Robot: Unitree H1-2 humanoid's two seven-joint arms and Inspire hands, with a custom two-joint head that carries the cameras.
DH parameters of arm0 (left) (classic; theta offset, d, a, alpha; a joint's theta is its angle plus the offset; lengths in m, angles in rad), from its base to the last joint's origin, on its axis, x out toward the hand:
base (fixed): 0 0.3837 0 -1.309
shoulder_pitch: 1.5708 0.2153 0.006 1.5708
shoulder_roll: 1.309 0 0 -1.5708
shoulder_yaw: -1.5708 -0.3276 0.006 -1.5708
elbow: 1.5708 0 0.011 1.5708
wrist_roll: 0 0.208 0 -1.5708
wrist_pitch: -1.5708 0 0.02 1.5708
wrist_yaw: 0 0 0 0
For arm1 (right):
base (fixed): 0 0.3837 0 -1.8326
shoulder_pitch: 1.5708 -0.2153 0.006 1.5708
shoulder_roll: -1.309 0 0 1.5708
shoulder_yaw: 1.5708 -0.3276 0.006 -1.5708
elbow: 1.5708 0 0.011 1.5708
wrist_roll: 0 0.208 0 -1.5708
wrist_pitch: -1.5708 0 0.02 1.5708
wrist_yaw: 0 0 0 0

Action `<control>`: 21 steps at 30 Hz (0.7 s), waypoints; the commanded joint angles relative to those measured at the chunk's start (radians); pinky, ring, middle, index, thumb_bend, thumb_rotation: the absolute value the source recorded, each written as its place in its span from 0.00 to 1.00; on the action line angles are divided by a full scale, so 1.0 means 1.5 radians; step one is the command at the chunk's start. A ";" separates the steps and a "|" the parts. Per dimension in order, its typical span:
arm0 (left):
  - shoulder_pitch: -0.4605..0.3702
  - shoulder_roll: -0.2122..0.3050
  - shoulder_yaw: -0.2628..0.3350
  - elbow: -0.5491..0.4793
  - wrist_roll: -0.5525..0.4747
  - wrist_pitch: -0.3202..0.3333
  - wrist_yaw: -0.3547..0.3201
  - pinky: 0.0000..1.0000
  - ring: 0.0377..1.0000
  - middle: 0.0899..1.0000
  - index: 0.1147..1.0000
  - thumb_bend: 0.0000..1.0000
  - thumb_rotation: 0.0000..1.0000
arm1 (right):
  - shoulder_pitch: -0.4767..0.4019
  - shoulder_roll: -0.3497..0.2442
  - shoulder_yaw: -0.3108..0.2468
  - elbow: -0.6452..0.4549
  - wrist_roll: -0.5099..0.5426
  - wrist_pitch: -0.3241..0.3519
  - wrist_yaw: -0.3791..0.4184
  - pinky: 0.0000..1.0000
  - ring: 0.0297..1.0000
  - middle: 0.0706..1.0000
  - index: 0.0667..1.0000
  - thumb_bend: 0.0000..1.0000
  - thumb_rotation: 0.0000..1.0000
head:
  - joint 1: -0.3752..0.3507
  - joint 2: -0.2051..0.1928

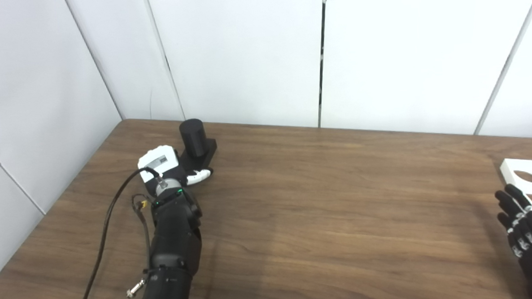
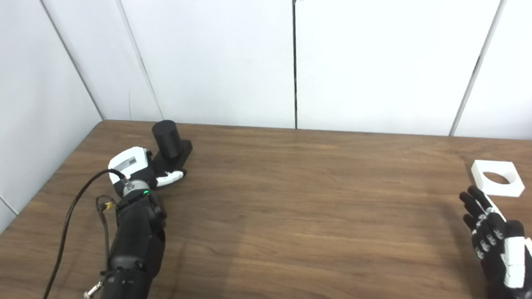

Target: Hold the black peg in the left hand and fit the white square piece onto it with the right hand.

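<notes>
Brown wood grain runs across the table (image 2: 295, 211), which fills the lower part of both views, with pale wall panels (image 2: 378, 50) rising behind it. At the far left corner stands the black peg (image 1: 193, 138), an upright cylinder on a flat black square base that rests on the tabletop. The left hand (image 1: 170, 168) lies right against that base, its white back turned up and one white-tipped finger (image 1: 198, 175) stretched along the base's near edge; whether the hand has actually closed on the base cannot be told (its palm and the rest of its fingers are hidden beneath it). A black cable (image 1: 111, 210) loops from the wrist down along the left forearm.

Well apart from all this, near the table's right edge, the white square piece (image 2: 497, 178) lies flat on the wood, its round hole facing up. The right hand (image 2: 499, 238) hovers just short of it on the near side, fingers extended and spread toward the piece, holding nothing. The fingertips come close to the piece's near corner.
</notes>
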 commanded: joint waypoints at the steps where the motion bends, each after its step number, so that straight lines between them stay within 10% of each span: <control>1: -0.022 0.019 -0.004 -0.007 0.000 0.001 0.029 1.00 1.00 0.98 0.86 0.76 0.62 | 0.016 0.006 0.002 0.002 0.003 -0.001 0.000 1.00 0.99 0.91 0.92 0.76 1.00 | 0.001 0.000; 21: -0.022 0.021 -0.007 -0.006 -0.004 0.001 0.032 1.00 1.00 0.98 0.86 0.75 0.61 | 0.016 0.006 0.002 0.001 0.003 0.000 0.000 1.00 0.99 0.91 0.92 0.76 1.00 | 0.001 0.000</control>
